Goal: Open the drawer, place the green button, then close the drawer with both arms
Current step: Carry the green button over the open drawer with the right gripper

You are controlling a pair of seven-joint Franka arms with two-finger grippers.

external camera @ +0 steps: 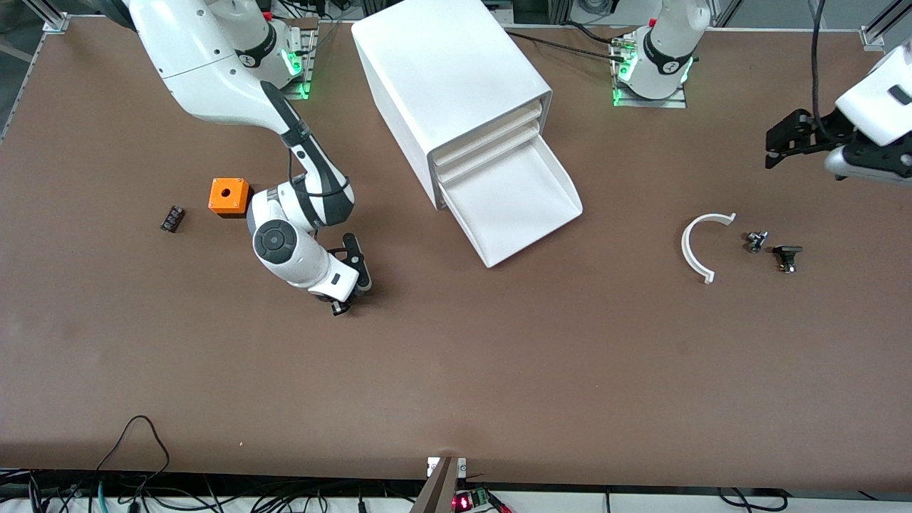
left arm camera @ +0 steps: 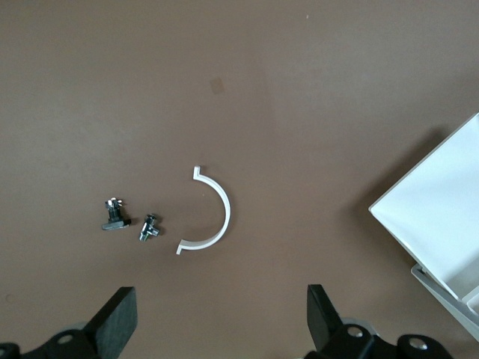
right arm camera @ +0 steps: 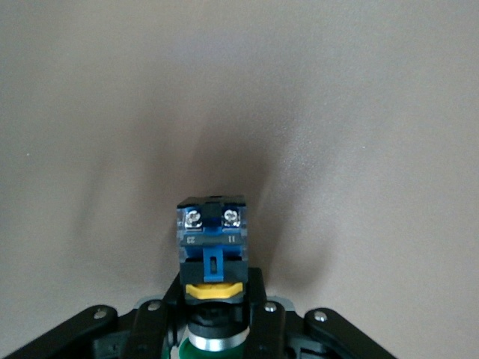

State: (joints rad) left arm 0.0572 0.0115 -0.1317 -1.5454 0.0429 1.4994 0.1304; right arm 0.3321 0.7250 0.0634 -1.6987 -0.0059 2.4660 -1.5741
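The bottom drawer [external camera: 516, 206] of the white cabinet [external camera: 449, 71] stands pulled out and looks empty; a corner of it shows in the left wrist view [left arm camera: 438, 217]. My right gripper [external camera: 343, 303] is shut on the button [external camera: 339, 308] low over bare table, between the orange cube and the drawer. In the right wrist view the button [right arm camera: 213, 239] sits between the fingers of the right gripper [right arm camera: 215, 314], green cap toward the wrist, its black, blue and yellow body pointing out. My left gripper [external camera: 778, 146] is open and empty, up over the left arm's end of the table, and shows open in its own view [left arm camera: 221, 318].
An orange cube [external camera: 229, 196] and a small black ribbed block [external camera: 172, 218] lie toward the right arm's end. A white curved piece [external camera: 695, 249] and two small dark parts [external camera: 757, 241] [external camera: 786, 256] lie under the left gripper, also in the left wrist view [left arm camera: 217, 213].
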